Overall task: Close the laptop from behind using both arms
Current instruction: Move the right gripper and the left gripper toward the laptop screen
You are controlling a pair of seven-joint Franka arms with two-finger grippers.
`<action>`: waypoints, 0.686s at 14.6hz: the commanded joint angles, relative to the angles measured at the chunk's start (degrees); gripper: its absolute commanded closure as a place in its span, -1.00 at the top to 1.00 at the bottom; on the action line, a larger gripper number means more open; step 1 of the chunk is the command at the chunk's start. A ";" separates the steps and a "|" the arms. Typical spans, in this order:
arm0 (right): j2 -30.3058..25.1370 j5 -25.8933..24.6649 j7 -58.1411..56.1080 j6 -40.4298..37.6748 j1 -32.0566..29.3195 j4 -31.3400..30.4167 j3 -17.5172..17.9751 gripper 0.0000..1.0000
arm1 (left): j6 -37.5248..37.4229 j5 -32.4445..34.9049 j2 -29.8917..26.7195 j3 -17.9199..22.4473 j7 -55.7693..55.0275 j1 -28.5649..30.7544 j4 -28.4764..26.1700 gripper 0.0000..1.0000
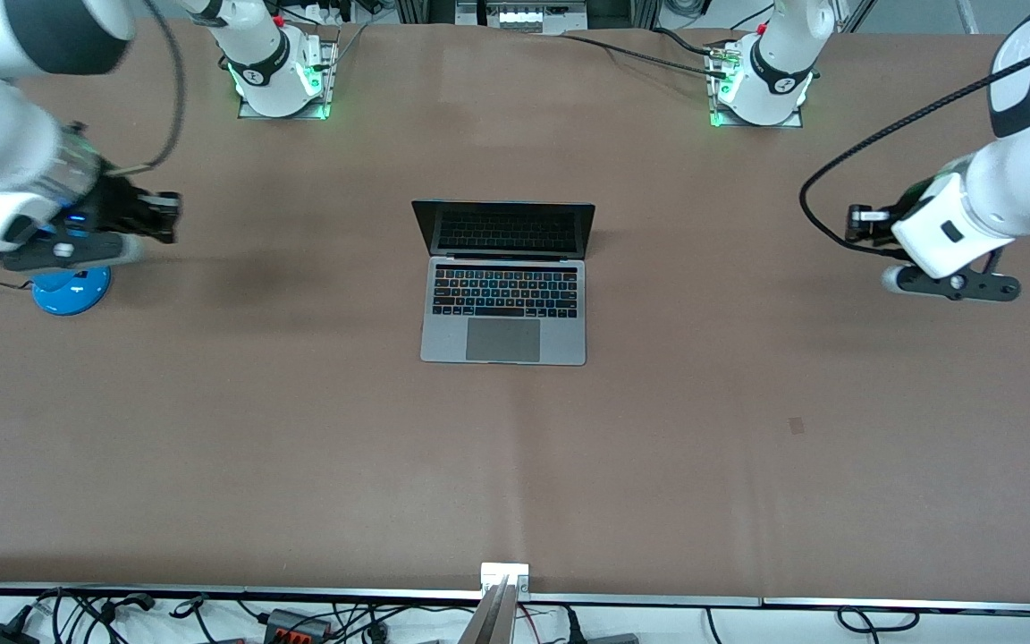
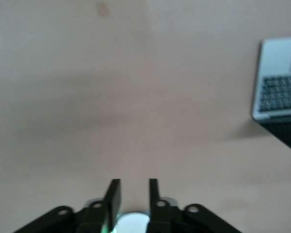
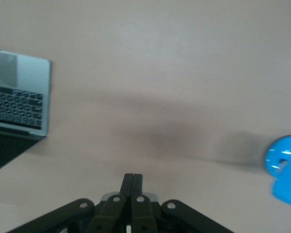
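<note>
Laptop (image 1: 503,283) sits open mid-table, lid up. Left gripper (image 2: 131,190) is spread slightly over bare table at its end, while right gripper (image 3: 133,182) is pinched closed, empty, over the table beside the blue disc (image 1: 71,289). Both should probably swing round to the lid's back edge and push evenly.

Two white jointed robot arms, the right arm (image 1: 5,170) and the left arm (image 1: 1007,179), rise from white bases ringed with black bands and lit green at the foot. Each carries broad black joint bands, a looping black cable and a white wrist housing. The left gripper (image 2: 132,196) and right gripper (image 3: 133,194) are black, with round screw holes along their bodies.
</note>
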 commanded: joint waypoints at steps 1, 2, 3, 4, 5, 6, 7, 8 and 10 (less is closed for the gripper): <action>2.00 4.93 2.03 0.03 1.82 -0.29 -0.55 -1.00 | -3.21 -5.59 -1.09 -2.62 0.41 -0.06 -1.30 -0.98; 2.88 5.29 3.26 0.21 3.57 -0.29 -0.55 -1.00 | -2.69 -8.32 -2.22 -3.76 -0.20 -0.06 -3.23 -0.98; 3.67 5.29 3.79 0.56 5.50 -0.29 -0.46 -1.00 | -1.82 -9.82 -2.93 -5.42 -1.60 -0.06 -5.07 -0.98; 4.46 5.38 3.80 1.60 7.61 -0.29 -0.46 -1.00 | -0.24 -10.45 -3.46 -7.35 -3.10 -0.06 -6.57 -0.98; 4.99 5.38 3.80 2.14 9.89 -0.29 -0.55 -1.00 | 1.77 -10.54 -3.64 -9.90 -4.33 -0.06 -7.89 -0.98; 5.60 5.38 3.89 2.40 12.09 -0.29 -0.55 -1.00 | 3.19 -10.72 -3.82 -11.92 -5.21 -0.06 -9.12 -0.98; 6.05 6.34 4.24 2.40 13.59 -0.29 -0.55 -1.00 | 4.68 -11.68 -4.34 -14.29 -6.18 0.03 -10.61 -0.98; 6.66 8.69 7.55 2.32 14.82 -0.29 -0.55 -1.00 | 6.09 -12.99 -4.95 -15.97 -7.49 -0.06 -12.20 -0.98; 8.06 11.43 12.75 2.40 16.76 -0.29 -0.46 -1.00 | 9.43 -14.05 -6.97 -19.23 -8.82 0.03 -16.32 -0.98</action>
